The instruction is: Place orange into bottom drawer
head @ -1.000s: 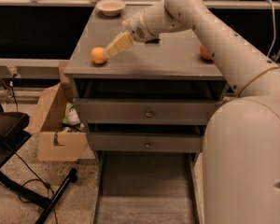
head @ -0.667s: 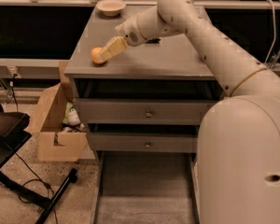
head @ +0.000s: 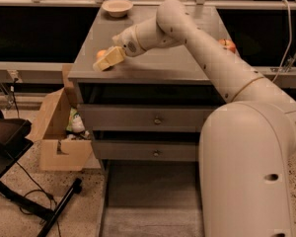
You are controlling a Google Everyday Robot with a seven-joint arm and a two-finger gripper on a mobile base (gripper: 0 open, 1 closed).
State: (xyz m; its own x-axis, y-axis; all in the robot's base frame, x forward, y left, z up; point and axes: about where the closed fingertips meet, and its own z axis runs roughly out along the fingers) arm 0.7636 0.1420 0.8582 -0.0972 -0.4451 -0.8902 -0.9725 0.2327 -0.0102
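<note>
Hand [head: 102, 63] at the front-left corner of the table [head: 163, 65], right at the orange [head: 101, 53] and partly covering it; we cannot tell if it's open or closed; we'd centre on the fruit, squeeze gently since it rolls, lift clear, then lower into the pulled-out bottom drawer [head: 150, 199].

The gripper [head: 107, 61], matt cream plastic, sits at four o'clock of the smooth-skinned orange [head: 101, 54]. Cabinet top [head: 153, 69] and bottom drawer [head: 153, 199] look matt grey metal.
</note>
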